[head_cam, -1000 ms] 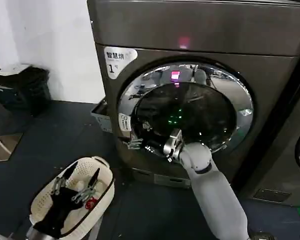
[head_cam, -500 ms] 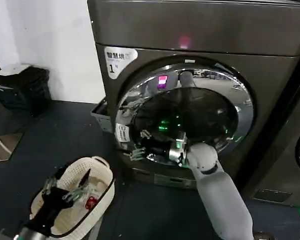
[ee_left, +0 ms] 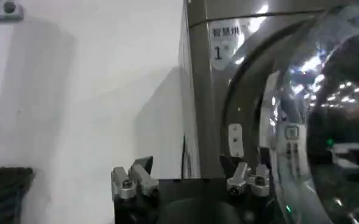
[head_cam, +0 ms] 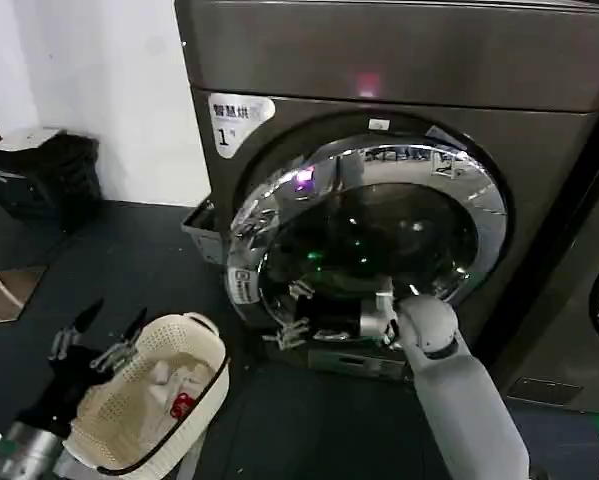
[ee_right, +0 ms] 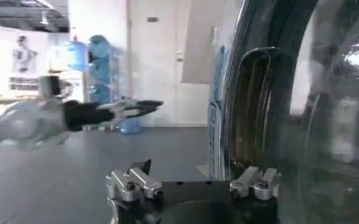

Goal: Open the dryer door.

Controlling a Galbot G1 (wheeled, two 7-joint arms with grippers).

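At the far left of the head view, the left tool (head_cam: pixel 101 338) hangs low over the dark floor, its black fingers spread apart and holding nothing, just beside a white woven-plastic laundry basket (head_cam: pixel 194 392) with a rounded rim and a few pale clothes and a red item inside. In the left wrist view the same fingers (ee_left: pixel 132 181) stand apart against a plain white wall, with the dryer's front to one side.

The dryer (head_cam: pixel 419 60) is a big boxy machine with a brushed grey-brown metal skin, a white sticker marked "1" near its upper left corner and a small pink light on the top panel. Its door (head_cam: pixel 364 235) is a large round porthole, a wide mirror-bright chrome ring around dark bulging glass, standing slightly ajar with its left edge swung out from the front.

The right tool (head_cam: pixel 297 318), on a smooth pale grey arm, sits at the door's lower left rim, fingers spread around the ring's edge. In the right wrist view its fingers (ee_right: pixel 133 182) are likewise apart beside the curved chrome.
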